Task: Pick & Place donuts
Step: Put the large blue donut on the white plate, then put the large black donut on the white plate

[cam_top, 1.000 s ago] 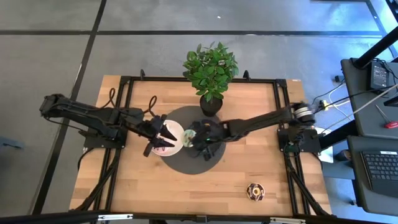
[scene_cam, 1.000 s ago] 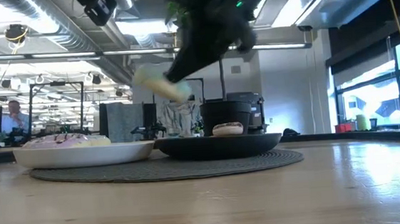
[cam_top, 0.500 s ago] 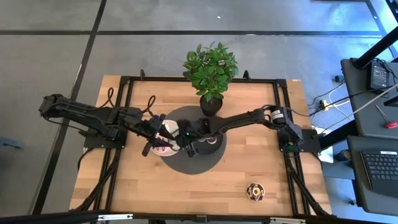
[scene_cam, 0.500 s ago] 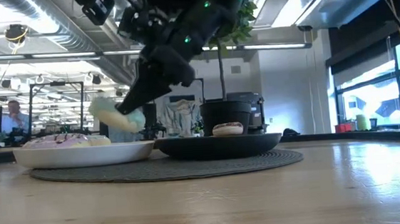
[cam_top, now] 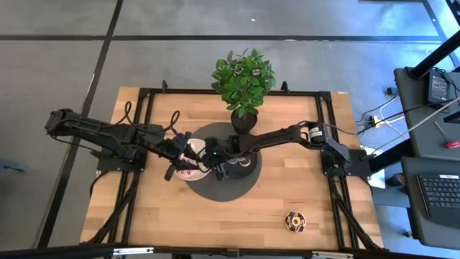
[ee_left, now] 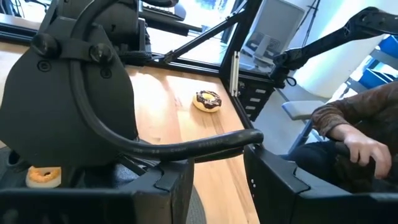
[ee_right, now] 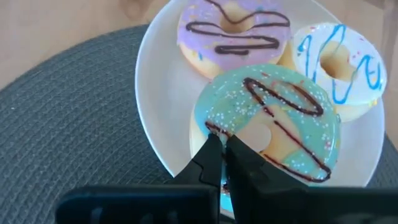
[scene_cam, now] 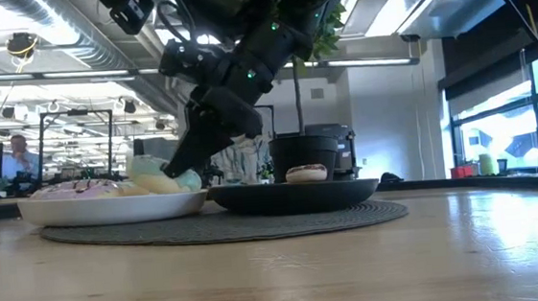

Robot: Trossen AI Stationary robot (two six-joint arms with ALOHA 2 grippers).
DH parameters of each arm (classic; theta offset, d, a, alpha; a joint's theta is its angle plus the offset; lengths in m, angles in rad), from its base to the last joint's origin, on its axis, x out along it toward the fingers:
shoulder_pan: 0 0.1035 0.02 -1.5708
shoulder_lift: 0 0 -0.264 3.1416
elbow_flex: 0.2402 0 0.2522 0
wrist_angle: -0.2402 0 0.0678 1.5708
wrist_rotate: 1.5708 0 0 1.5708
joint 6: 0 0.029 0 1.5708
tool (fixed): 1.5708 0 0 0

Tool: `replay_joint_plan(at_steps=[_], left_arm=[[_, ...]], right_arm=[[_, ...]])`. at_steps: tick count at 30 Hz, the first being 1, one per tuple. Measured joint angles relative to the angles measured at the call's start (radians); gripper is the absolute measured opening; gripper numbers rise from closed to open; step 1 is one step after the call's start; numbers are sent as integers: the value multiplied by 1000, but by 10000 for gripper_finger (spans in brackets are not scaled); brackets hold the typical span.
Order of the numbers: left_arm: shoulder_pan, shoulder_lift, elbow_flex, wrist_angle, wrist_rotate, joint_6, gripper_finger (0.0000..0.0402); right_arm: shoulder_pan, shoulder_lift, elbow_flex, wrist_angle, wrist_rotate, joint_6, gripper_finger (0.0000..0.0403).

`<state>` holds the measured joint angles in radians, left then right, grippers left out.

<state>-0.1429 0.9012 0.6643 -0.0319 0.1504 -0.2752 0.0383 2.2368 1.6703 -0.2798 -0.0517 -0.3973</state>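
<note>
Now the right gripper, jaws pinching the green donut, sets it on the white plate, so next it should let go; I cannot tell the left jaws.

A wooden table with a black frame along its edges is seen from above. A round dark grey woven mat is laid near the middle of the table, a little toward the far edge. A white plate is set on the mat's left part and a black plate on its right part, the two just beside each other. A potted green plant in a black pot is placed at the middle of the far edge, at the mat's far rim. A single chocolate donut with sprinkles is found on the bare wood near the near right corner, well apart from the mat.
</note>
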Motion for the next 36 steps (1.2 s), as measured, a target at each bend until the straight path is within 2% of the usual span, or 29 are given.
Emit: replay_joint_plan(at_steps=[6, 20, 36], left_arm=[[0, 0, 0, 0, -1, 0, 133], [0, 0, 0, -4, 0, 0, 130], [0, 0, 0, -3, 0, 0, 130]], right_arm=[[0, 0, 0, -1, 58, 23, 35], [0, 0, 0, -46, 50, 22, 65], [0, -4, -1, -46, 55, 22, 138]])
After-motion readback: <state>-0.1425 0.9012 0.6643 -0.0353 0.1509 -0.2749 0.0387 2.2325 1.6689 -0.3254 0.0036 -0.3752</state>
